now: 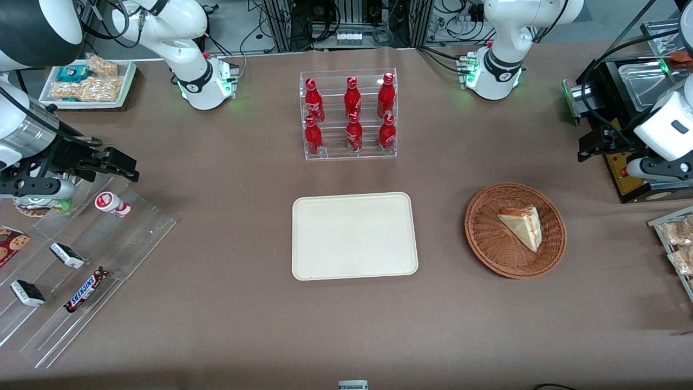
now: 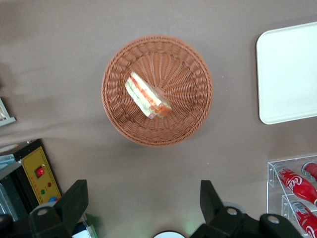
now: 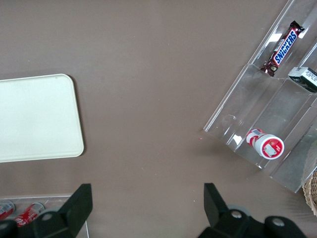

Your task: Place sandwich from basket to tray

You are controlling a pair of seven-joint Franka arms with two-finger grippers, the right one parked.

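The sandwich, a pale bread wedge with red and green filling, lies in the round wicker basket. The cream tray lies flat beside the basket, toward the parked arm's end, with nothing on it. My left gripper hangs above the table, farther from the front camera than the basket and toward the working arm's end. It is open and empty. The left wrist view shows the sandwich in the basket, part of the tray, and my open gripper well apart from the basket.
A clear rack of red bottles stands farther back than the tray. A black machine with a yellow panel sits close to my gripper. Bagged snacks lie at the working arm's end. A clear stepped stand is at the parked arm's end.
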